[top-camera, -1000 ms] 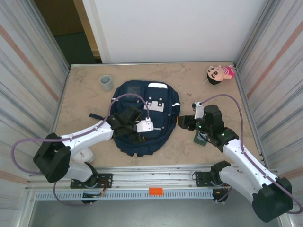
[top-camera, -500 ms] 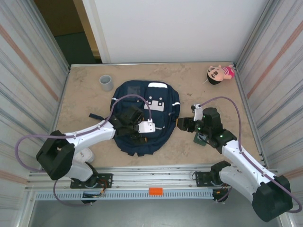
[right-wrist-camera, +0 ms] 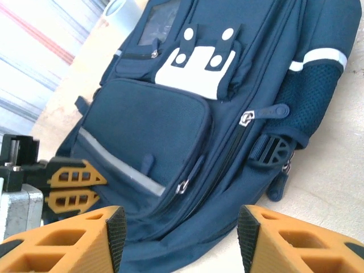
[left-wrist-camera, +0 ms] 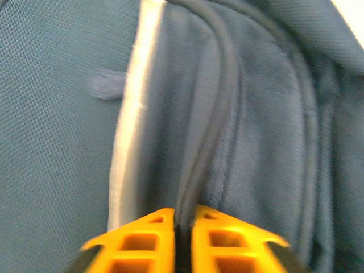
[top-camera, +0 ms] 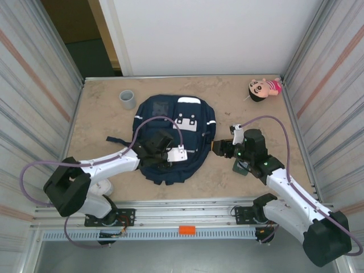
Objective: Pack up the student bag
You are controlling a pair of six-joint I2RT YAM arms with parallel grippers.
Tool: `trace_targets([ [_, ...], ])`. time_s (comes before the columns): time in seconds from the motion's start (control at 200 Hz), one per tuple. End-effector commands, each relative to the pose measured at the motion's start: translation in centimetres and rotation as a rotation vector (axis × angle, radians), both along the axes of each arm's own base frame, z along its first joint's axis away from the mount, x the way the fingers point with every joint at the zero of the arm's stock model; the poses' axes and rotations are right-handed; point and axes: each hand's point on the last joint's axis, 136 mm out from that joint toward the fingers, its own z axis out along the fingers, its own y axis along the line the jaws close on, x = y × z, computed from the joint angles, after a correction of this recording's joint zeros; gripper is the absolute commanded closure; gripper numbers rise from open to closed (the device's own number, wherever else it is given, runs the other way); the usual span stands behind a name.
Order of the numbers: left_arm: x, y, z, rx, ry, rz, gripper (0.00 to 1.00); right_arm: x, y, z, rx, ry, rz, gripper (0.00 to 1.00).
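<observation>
While the student bag [top-camera: 173,139] lies flat at the middle of the table [top-camera: 96,122], front pockets up, we see the left gripper [left-wrist-camera: 181,215] down on its navy fabric, jaws closed tight together (whether they pinch any cloth we cannot tell). We find the right gripper [right-wrist-camera: 181,219] just beside the bag's right edge, jaws wide and empty.
</observation>
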Motion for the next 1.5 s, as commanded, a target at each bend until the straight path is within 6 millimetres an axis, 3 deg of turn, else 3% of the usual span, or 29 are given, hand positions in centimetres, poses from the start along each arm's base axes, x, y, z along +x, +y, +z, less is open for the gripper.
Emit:
trace_targets([
  [0.0,0.2,-1.1,5.5,-0.149,-0.016,0.003,1.0,-0.2,0.3,-0.4,0.001,-0.001,0.02,0.42],
  [0.14,-2.3,-0.6,9.7,-0.298,-0.019,-0.087,1.0,0.3,1.1,-0.6,0.043,0.045,0.076,0.41],
  [0.321,-3.7,0.7,12.5,-0.369,-0.077,-0.128,1.0,2.0,2.6,-1.3,0.065,0.113,0.175,0.41],
  [0.546,-4.2,3.2,10.6,-0.178,-0.03,-0.108,1.0,4.9,4.6,-1.5,0.096,0.145,0.303,0.31],
  [0.717,-4.5,3.3,9.3,-0.175,-0.015,-0.109,1.0,6.5,6.0,-4.1,0.04,0.219,0.357,0.31],
  [0.887,-3.7,3.4,9.9,-0.191,-0.047,-0.085,1.0,5.6,6.9,-7.2,0.005,0.32,0.422,0.33],
  [1.027,-3.5,3.2,10.6,-0.222,-0.075,-0.083,1.0,3.0,7.5,-8.5,0.004,0.399,0.491,0.36],
  [1.298,-3.3,3.7,11.6,-0.249,-0.108,-0.047,1.0,-1.2,8.3,-7.9,0.008,0.469,0.585,0.44],
  [1.493,-3.0,4.1,12.0,-0.249,-0.138,-0.028,1.0,-1.5,7.6,-8.0,-0.054,0.474,0.562,0.57],
])
